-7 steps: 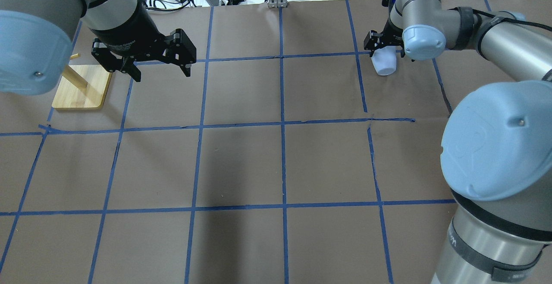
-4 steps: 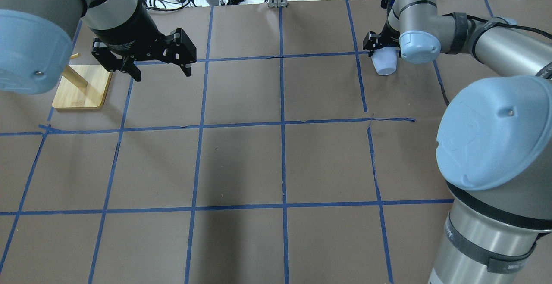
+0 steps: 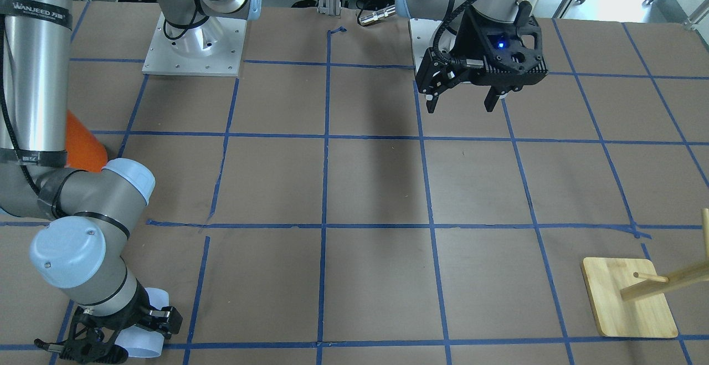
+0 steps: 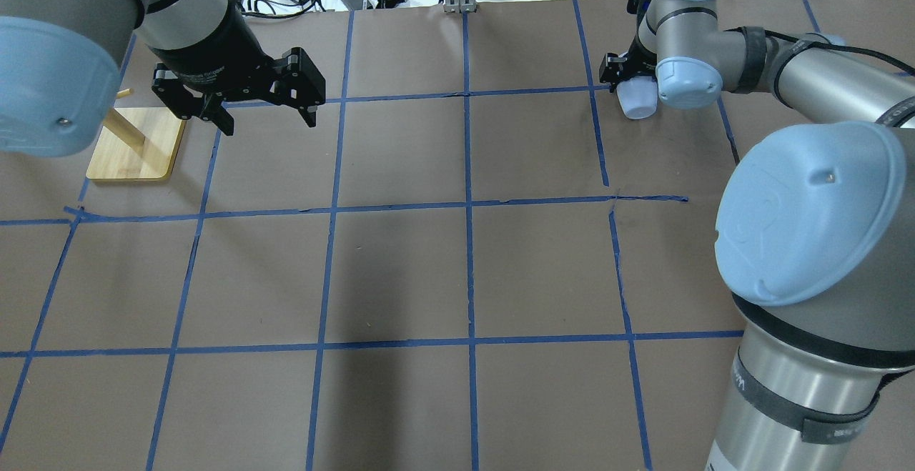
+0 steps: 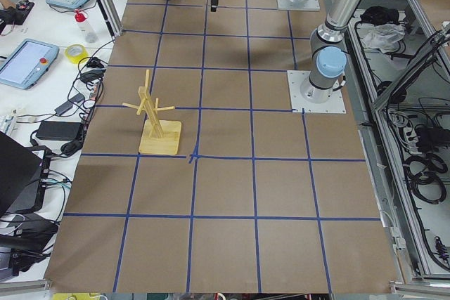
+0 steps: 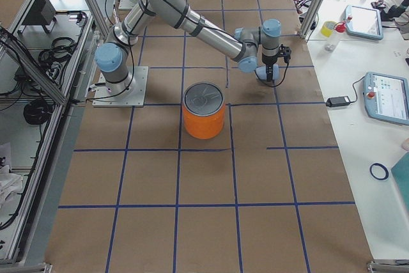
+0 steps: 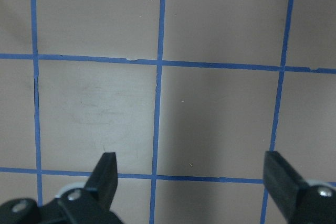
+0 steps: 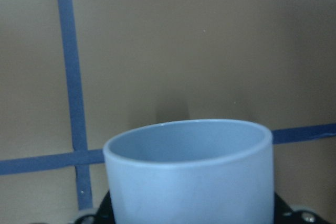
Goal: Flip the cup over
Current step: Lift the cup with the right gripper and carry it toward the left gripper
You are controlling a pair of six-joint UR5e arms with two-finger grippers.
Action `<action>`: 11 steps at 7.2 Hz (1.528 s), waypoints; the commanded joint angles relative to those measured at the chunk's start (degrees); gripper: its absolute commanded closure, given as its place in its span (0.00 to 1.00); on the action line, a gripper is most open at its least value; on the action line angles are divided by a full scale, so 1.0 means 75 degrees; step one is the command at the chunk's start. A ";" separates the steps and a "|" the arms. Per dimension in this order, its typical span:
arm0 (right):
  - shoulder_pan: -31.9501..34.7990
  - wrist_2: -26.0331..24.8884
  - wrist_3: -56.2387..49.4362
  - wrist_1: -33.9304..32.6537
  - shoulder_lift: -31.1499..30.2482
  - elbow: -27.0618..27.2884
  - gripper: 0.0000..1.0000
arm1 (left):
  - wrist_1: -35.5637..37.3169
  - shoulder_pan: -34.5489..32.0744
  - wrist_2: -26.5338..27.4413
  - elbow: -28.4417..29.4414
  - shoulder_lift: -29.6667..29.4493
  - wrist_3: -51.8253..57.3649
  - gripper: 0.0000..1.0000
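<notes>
**Right arm:** I see it stretched out low across the table (image 4: 400, 271) toward the edge opposite the robot, forearm near level, wrist bent down.

**Right gripper** (image 3: 113, 334): its fingers are clamped on either side of the cup (image 3: 147, 348).

**Cup:** I place it close to that opposite edge, right of mid-table. In my right wrist view its open rim fills the lower frame, with taped paper beyond. I cannot tell whether it touches the paper.

**Left arm:** raised over the table's left half, wrist pointing straight down.

**Left gripper** (image 4: 269, 124): fingers spread wide, holding nothing, hovering above the paper.

**Wooden peg stand** (image 4: 136, 146): toward the opposite edge on the left, well beyond the left gripper.

**Orange can** (image 6: 204, 110): near the right forearm, apart from the cup.

**Room:** I read bare gridded paper between the grippers.
</notes>
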 commanded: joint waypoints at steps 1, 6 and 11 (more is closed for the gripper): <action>0.0707 -0.0053 -0.0620 -0.0028 -0.0248 -0.0246 0.67 | 0.0012 0.0000 0.0000 0.0000 0.0000 0.0000 0.00; 0.3544 -0.1155 -0.4194 -0.0859 -0.0191 -0.0130 0.68 | 0.0105 0.0094 0.0046 0.0023 -0.0141 0.0105 0.00; 0.4415 -0.1073 -0.7804 -0.0896 0.0031 0.0010 0.63 | 0.0093 0.0819 0.0036 0.0024 -0.0467 0.0094 0.00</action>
